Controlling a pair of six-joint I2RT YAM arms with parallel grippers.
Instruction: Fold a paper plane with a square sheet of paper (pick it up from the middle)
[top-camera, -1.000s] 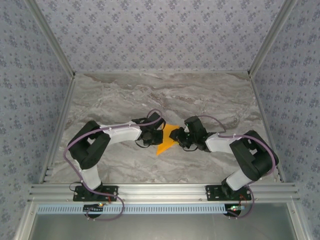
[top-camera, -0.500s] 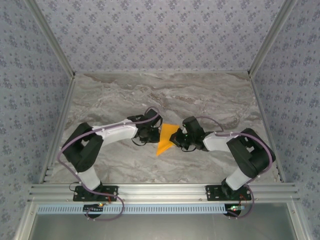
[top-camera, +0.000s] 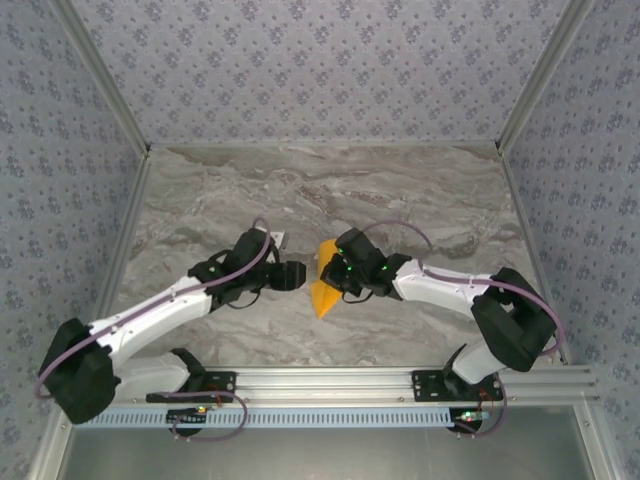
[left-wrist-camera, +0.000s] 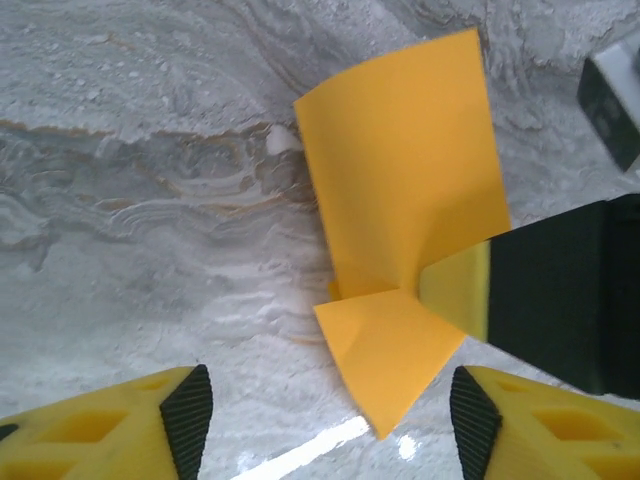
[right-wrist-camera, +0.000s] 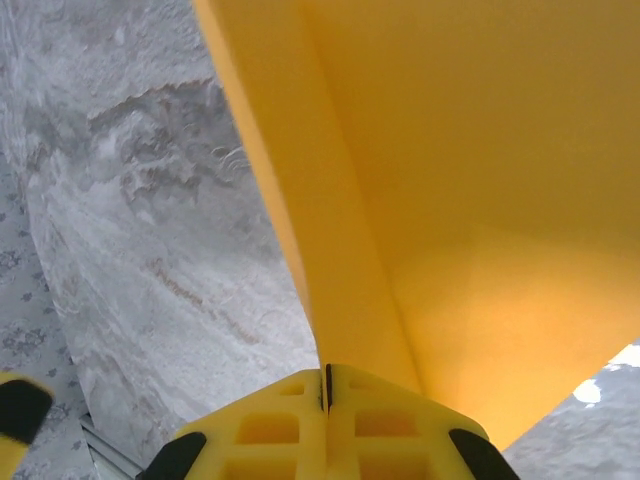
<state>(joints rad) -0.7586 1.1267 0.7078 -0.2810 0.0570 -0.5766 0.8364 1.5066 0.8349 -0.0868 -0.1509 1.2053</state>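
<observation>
Top view: just below the middle of the frame, the thin bright orange paper sheet (top-camera: 322, 296), already creased narrow, hangs from the right pincer (top-camera: 336, 272) over the grey marbled worktop (top-camera: 420, 190). The left pincer (top-camera: 296, 276) sits just left of it, not touching.

Left wrist view: the left pincer (left-wrist-camera: 328, 405) has its jaws wide apart at the bottom corners with nothing between them. The paper (left-wrist-camera: 400, 190) fills the upper centre. One flap is folded under, and the right pincer (left-wrist-camera: 445, 290) is clamped on its right edge.

Right wrist view: the right pincer (right-wrist-camera: 327, 385) is shut tight on a fold of the paper (right-wrist-camera: 470, 150).

This looks like a mid-fold regrasp. The next move probably calls for the left pincer to close on a free flap.
</observation>
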